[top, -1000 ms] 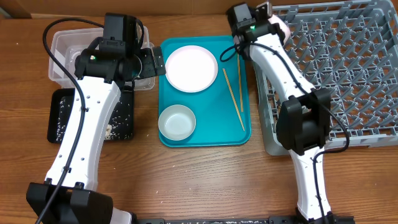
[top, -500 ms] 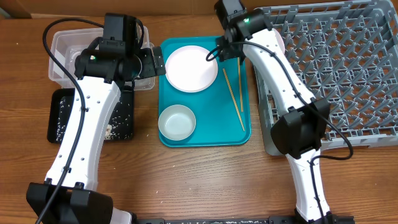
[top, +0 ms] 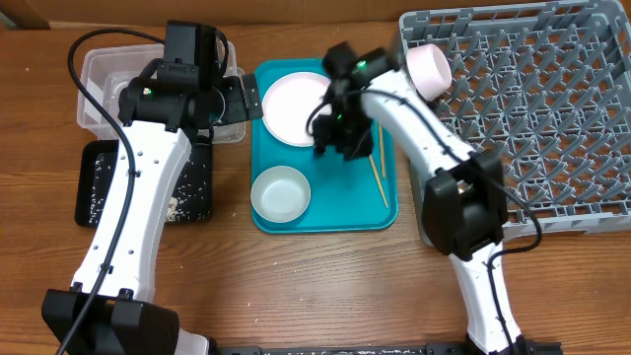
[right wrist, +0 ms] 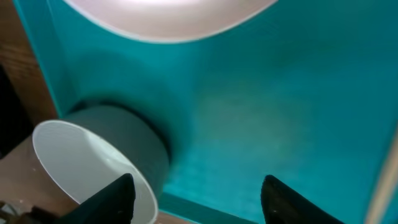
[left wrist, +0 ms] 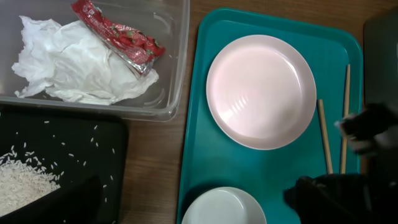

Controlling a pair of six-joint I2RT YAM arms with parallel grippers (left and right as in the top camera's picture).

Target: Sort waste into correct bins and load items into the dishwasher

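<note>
Pink plate point(top: 294, 106) upper centre, on teal tray point(top: 340, 202); pale bowl point(top: 280, 193) below it, chopsticks point(top: 379, 170) to right. Right pincer point(top: 330, 140) above plate's right edge. Left pincer point(top: 248, 97) beside clear tub point(top: 99, 74), spread wide, empty.
Left wrist: tissue point(left wrist: 74, 62) and red wrapper point(left wrist: 118, 34) in tub, upper left; rice point(left wrist: 18, 183) on black tray point(left wrist: 93, 149), lower left.
Right wrist: pincer fingers point(right wrist: 118, 196) apart, nothing between; bowl lower left.
</note>
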